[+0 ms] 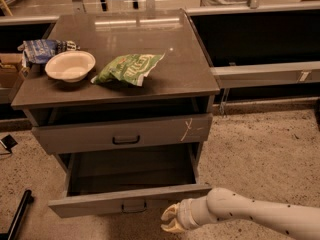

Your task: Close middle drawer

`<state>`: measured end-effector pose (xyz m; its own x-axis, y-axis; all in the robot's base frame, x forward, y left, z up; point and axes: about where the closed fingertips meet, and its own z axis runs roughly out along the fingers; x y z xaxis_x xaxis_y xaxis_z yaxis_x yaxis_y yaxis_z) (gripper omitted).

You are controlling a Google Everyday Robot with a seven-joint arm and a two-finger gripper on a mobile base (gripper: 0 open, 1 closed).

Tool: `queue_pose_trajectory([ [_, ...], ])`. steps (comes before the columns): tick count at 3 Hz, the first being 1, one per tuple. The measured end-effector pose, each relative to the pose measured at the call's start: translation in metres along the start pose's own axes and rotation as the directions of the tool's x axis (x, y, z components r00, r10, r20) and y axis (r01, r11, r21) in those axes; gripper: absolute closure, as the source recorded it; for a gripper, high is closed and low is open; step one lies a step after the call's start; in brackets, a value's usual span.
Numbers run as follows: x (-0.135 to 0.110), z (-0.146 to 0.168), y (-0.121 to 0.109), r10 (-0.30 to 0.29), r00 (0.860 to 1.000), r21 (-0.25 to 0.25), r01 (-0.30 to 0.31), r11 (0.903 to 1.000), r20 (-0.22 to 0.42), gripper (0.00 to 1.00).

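The middle drawer [100,202] is pulled far out of the grey cabinet, and its deep empty box shows from above. Its plain front faces me, with a small dark pull handle [134,206]. My gripper [169,219] is at the end of the white arm, low in the view. It sits just in front of the drawer's front, to the right of the handle and close to the panel. Whether it touches the front I cannot tell.
Above is a taller-fronted drawer [125,134] with a white scratch [187,129], slightly open. On the cabinet top [175,69] lie a white bowl [70,65], a green chip bag [129,68] and a blue packet [42,49]. Speckled floor [260,154] lies to the right, and dark shelving is behind.
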<state>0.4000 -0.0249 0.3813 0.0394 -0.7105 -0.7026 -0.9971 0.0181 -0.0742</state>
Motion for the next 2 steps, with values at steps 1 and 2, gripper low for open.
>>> queue_pose_trajectory([
  [1,0.003,0.013,-0.013,0.029,0.998,0.046,-0.032,0.9984,0.056,0.88],
  [2,0.008,0.022,-0.033,0.107,0.988,0.129,-0.121,0.9843,0.108,1.0],
])
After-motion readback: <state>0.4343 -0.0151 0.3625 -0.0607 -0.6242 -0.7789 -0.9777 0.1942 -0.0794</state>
